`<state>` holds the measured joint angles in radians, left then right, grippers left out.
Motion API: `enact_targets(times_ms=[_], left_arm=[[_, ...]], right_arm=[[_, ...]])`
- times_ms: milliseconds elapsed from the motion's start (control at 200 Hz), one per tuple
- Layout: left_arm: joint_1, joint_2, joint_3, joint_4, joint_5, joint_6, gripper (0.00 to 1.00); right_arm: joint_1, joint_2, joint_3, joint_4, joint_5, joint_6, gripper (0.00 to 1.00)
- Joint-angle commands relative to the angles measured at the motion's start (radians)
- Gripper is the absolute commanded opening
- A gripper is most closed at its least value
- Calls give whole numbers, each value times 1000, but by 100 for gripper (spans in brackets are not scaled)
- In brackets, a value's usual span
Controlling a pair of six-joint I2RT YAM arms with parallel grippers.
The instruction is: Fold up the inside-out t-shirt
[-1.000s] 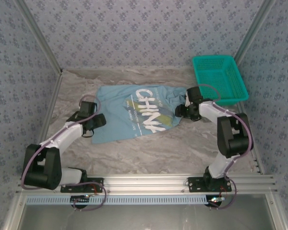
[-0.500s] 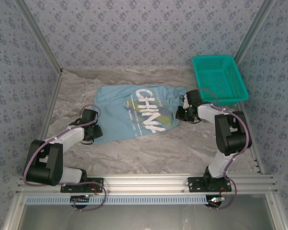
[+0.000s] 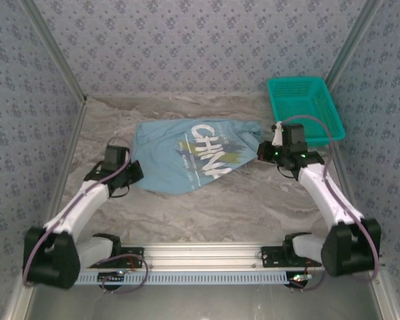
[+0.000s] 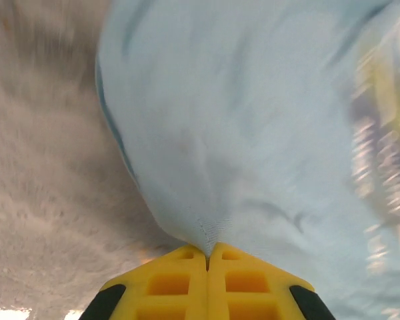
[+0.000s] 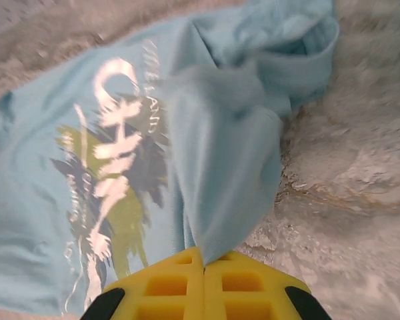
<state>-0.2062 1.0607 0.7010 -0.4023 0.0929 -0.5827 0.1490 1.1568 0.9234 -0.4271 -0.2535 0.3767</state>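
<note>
T-shirt (image 3: 180, 157) stretched: left pincer (image 4: 207, 253) clenched on its left edge, right pincer (image 5: 202, 257) clenched on right edge.

T-shirt (image 3: 180, 160) spans between left end effector (image 3: 135, 175) and right end effector (image 3: 261, 152); teal basket (image 3: 300, 81) at far right.

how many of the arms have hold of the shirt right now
2. The left fingers are shut on the shirt at its near-left corner. The right fingers are shut on bunched cloth at its right end, near the basket.
</note>
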Motion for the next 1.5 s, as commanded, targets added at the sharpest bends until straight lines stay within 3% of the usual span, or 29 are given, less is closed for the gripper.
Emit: enact_targets(times_ms=[0,240,450,630,729,879,964,1069,1284,1344,1424,1499], left_arm=[[-4,-152,129,-89,-36,-16,0],[21,-135,310,-123,-117,43,0],[58,95,283,10,-171,61,0],[64,382,302,82,-186,72,0],[63,409,291,97,-198,81,23],[32,345,244,110,-226,90,56],[-62,326,224,154,-216,78,65],[-219,407,271,244,-154,49,69],[-415,691,484,322,-35,55,70],[-444,771,560,313,-4,66,70],[-477,871,669,276,19,101,70],[-503,954,768,237,34,153,70]], right_arm=[[-1,-141,115,-169,91,-23,0],[13,-99,349,-285,170,-90,0],[10,211,383,-179,253,-131,0],[32,525,490,-169,162,-169,25],[60,472,409,-160,209,-195,40],[91,355,195,-84,184,-151,50],[87,404,162,-53,168,-131,51],[72,528,249,-18,154,-147,52],[45,719,358,58,104,-126,49],[40,745,367,55,92,-122,37],[34,715,331,73,120,-122,14],[23,643,278,122,97,-112,2]])
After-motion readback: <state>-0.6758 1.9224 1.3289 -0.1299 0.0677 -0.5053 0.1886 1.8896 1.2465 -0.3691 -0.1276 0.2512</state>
